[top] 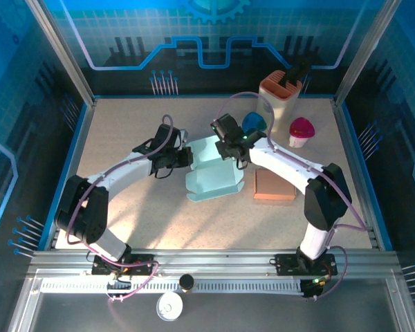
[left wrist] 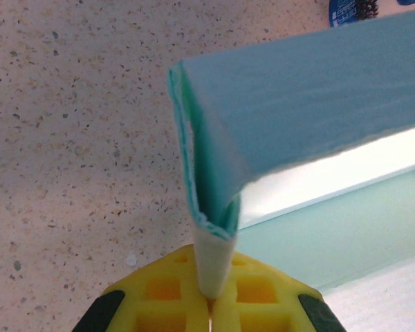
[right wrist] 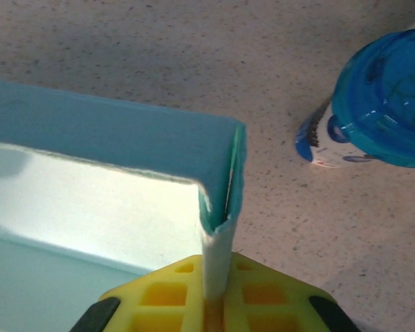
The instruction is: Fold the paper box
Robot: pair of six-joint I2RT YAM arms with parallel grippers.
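The table [top: 124, 207] is speckled and pale. At its middle lies the teal paper box [top: 211, 183], a shallow, partly folded tray with nothing in it. A flat brown carton [top: 274, 185], closed, sits just to the right of the tray.

Both arms meet at the tray's far wall. The left gripper [top: 182, 159] is pinched tight on the far left corner, and the right gripper [top: 226, 149] on the far right corner. In each wrist view, yellow pads [left wrist: 159, 297] clamp a doubled paper flap where the wall turns.

We judge that both pinches should stay level and move together, so the wall stands square and the paper does not tear.

Farther back stands a blue-lidded cup [top: 254, 123], its contents hidden. Beside it is a white cup with a pink top [top: 301, 131]. Farthest is a tan holder [top: 280, 97] with something dark standing in it, possibly a tool.
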